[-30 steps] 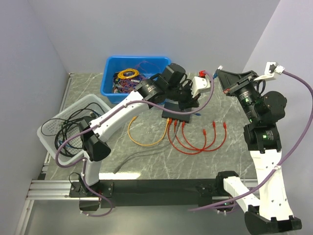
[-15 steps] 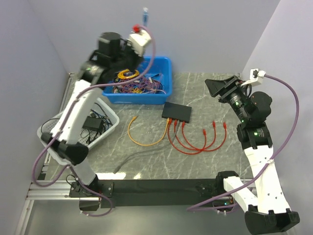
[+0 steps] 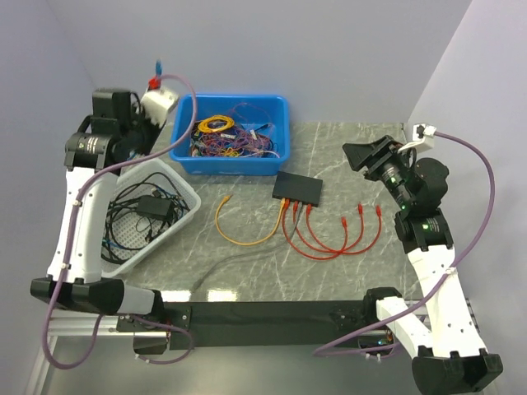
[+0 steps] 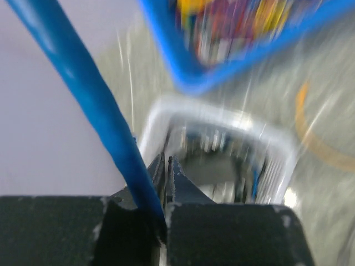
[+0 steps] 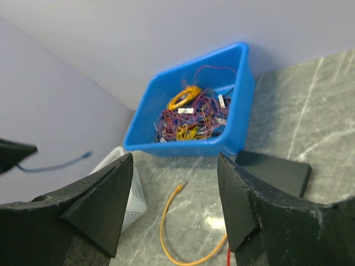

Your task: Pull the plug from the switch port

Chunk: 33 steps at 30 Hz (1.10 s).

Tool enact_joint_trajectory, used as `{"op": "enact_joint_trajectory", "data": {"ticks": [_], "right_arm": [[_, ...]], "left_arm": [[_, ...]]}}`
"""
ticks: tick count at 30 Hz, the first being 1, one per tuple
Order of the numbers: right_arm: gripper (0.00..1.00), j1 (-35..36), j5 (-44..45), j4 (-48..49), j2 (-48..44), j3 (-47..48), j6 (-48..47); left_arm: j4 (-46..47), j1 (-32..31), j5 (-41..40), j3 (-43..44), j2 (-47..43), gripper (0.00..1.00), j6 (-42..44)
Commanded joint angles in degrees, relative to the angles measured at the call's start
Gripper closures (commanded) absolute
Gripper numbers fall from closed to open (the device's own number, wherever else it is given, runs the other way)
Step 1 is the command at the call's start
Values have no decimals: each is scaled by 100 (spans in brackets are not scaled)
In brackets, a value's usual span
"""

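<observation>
The black switch (image 3: pixel 299 189) lies flat mid-table, with an orange cable (image 3: pixel 243 234) and red cables (image 3: pixel 329 243) running from its near edge. My left gripper (image 4: pixel 165 166) is shut on a blue cable (image 4: pixel 94 105). In the top view that arm is raised at the far left over the white basket (image 3: pixel 185 197), and the cable's plug end (image 3: pixel 158 64) points up, well clear of the switch. My right gripper (image 5: pixel 175 160) hangs open and empty to the right of the switch (image 5: pixel 274 172), facing it.
A blue bin (image 3: pixel 272 156) full of tangled wires stands behind the switch. The white basket holds black cables and an adapter (image 3: pixel 155 206). A grey cable (image 3: pixel 226 267) lies near the front edge. Walls close in on the left, back and right.
The left arm swung up and left, away from the switch, carrying the blue cable to above the white basket. The right gripper opened and dropped slightly.
</observation>
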Motion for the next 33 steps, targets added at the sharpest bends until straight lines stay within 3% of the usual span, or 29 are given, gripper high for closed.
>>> {"op": "enact_joint_trajectory", "data": {"ticks": [1, 4, 7, 13, 21, 22, 23, 24, 25, 26, 33], "right_arm": [[31, 8, -19, 81, 13, -88, -149], [31, 16, -63, 116, 22, -175, -149], [31, 16, -98, 151, 66, -298, -123], [31, 16, -212, 239, 145, -413, -35], [31, 8, -80, 107, 110, -448, -140], [31, 8, -89, 125, 119, -448, -132], [31, 16, -107, 134, 127, -465, -97], [31, 8, -124, 169, 136, -474, -79], [31, 16, -142, 195, 145, -501, -61], [31, 16, -168, 221, 154, -509, -26], [31, 25, -239, 187, 215, -553, -43]], "left_arm": [[-761, 747, -259, -834, -308, 100, 535], [-1017, 1337, 214, -1519, -431, 100, 764], [-957, 1506, 601, -2397, -545, 99, 861], [-52, 2041, 409, -4069, -152, 99, 913], [424, 2754, -75, -4511, 649, 97, 992], [380, 2746, -13, -4511, 632, 86, 1019], [319, 2745, 92, -4485, 606, 54, 1106], [197, 2745, 214, -4415, 553, 38, 1124], [160, 2754, 294, -4371, 518, 4, 1142], [117, 2754, 338, -4318, 483, 1, 1168], [-673, 2745, 926, -3572, 210, 1, 1493]]}}
